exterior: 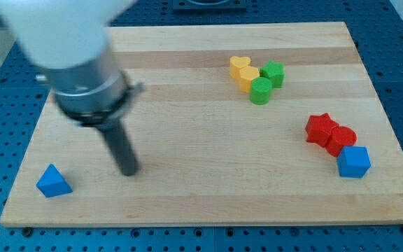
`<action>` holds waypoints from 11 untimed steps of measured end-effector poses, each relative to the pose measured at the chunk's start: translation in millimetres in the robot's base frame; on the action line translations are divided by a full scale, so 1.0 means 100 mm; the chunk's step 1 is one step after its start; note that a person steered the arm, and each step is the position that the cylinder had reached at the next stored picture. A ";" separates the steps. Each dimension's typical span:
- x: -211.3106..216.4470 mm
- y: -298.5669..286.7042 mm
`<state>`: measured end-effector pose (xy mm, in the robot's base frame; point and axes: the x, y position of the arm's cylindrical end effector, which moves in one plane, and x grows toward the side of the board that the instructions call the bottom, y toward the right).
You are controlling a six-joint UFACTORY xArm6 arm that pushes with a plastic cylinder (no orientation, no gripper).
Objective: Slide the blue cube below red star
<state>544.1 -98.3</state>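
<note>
Wooden board (208, 182) on a blue perforated bench, single camera view. No jaws on this rig, so nothing to release or clench; my tip (129, 171) is the bare rod end, sitting at the view's left, just right of and slightly above the blue triangular block (53, 182), well apart from everything else. Blue cube (354, 162) is at the view's right near the board edge, touching the lower right of a red cylinder-like block (342, 138), which touches the red star (320, 129). Cube reads as right of and below the star (not yet straight under it, my judgement). To do it well: cross the open middle, come round to the cube's right side, then push it toward the view's left so it ends directly beneath the star, keeping contact centred so it doesn't spin. In the way: the red cylinder hugs the cube and could get dragged; little room by the right edge. Yellow blocks (244, 73) and green blocks (266, 82) cluster at the view's top, clear of the path.
</note>
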 end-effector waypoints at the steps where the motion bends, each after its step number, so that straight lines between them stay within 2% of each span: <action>1: 0.10 0.92; 3: 0.57 2.44; 4: 0.54 2.99; 5: 0.32 3.35; 6: 0.13 3.52; 8: 0.01 3.41; 11: -0.01 2.52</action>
